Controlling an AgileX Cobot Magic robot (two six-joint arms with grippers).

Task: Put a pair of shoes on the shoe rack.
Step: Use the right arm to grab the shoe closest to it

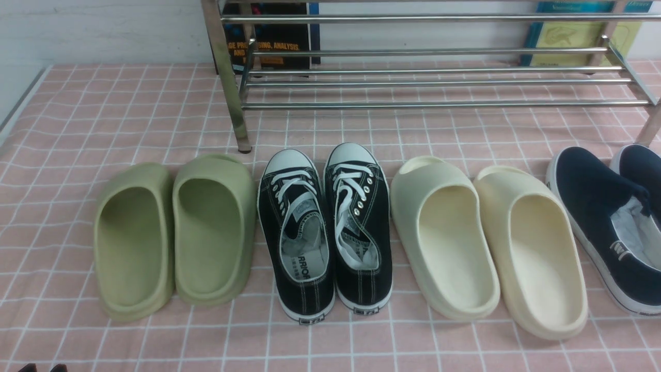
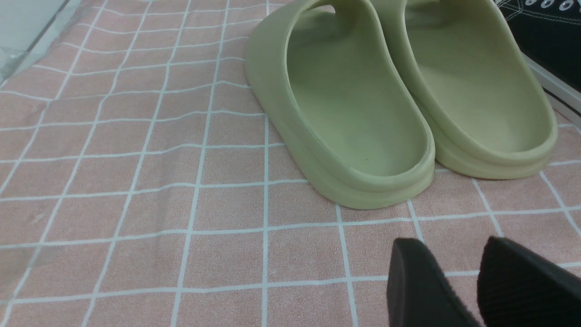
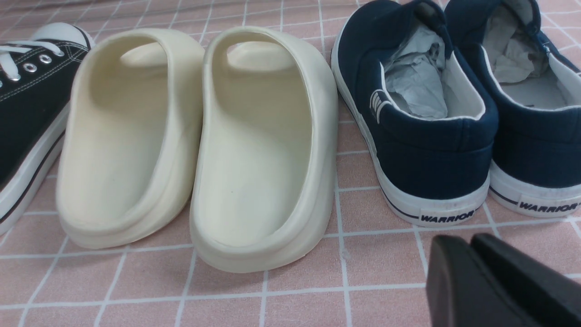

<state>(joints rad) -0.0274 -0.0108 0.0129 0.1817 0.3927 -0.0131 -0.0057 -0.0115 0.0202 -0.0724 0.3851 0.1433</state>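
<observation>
The pair of navy slip-on shoes (image 1: 594,206) stands at the far right of the row on the pink checked cloth, toes toward the chrome shoe rack (image 1: 423,82) at the back. The right wrist view shows both navy heels (image 3: 435,163), stuffed with paper. My right gripper (image 3: 463,243) is shut and empty, low over the cloth just behind the left navy shoe's heel. My left gripper (image 2: 451,247) is open and empty, hovering behind the green slides (image 2: 363,104). Only its fingertips (image 1: 58,368) show at the bottom edge of the front view.
In the row from the left are green slides (image 1: 175,232), black lace-up sneakers (image 1: 325,227) and cream slides (image 1: 485,243). Books lean on the wall behind the rack (image 1: 273,36). The table's left edge (image 1: 20,103) runs along the wall.
</observation>
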